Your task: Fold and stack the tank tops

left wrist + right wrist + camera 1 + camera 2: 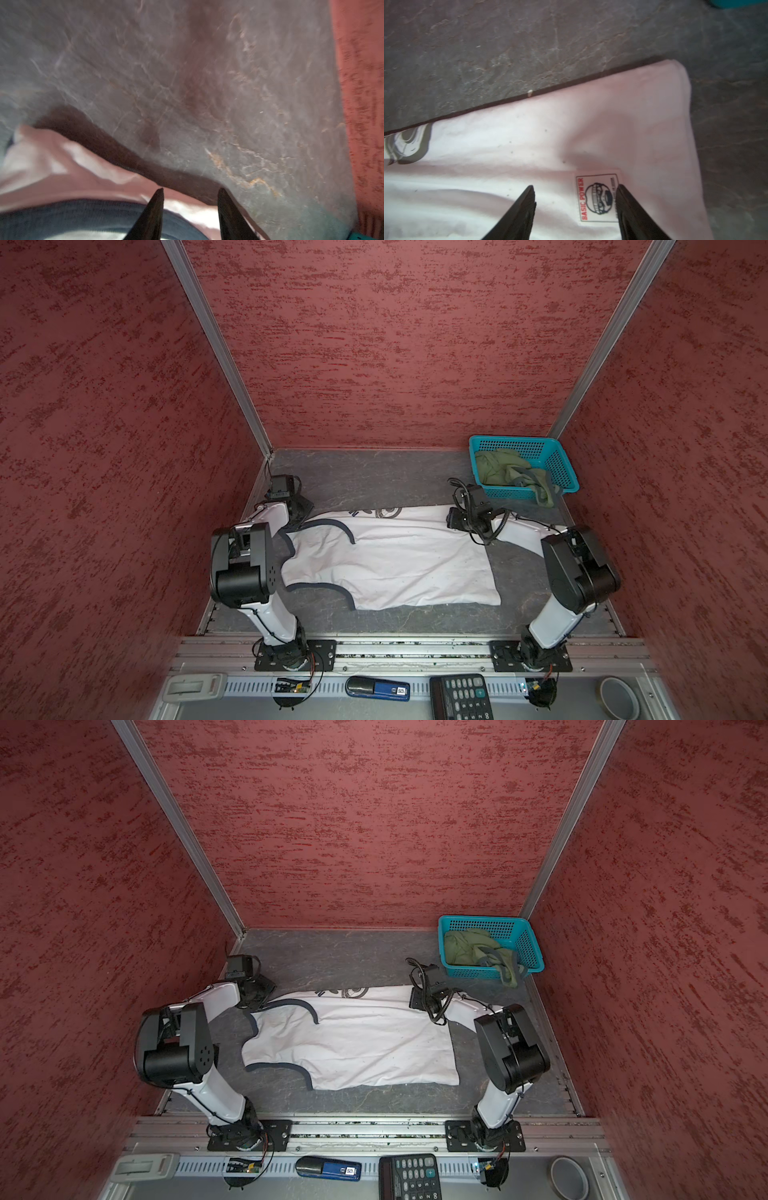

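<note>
The white tank top [395, 560] with navy trim lies folded lengthwise on the grey table, its straps to the left. My left gripper [297, 510] hovers at the far strap end. In the left wrist view the left gripper [191, 190] is open, with white cloth [41, 162] and navy trim under its tips. My right gripper [455, 522] sits over the far hem corner. The right wrist view shows the right gripper [575, 186] open above the cloth [529, 128] and a "BASIC POWER" label [598, 197]. The olive green tank top [498, 468] lies crumpled in the basket.
A teal perforated basket [536, 448] stands at the back right corner, with green cloth hanging over its front rim. Red walls enclose the table on three sides. In front of the arm bases lie a calculator [461, 697], a blue device [378, 689] and a tape roll [619, 697].
</note>
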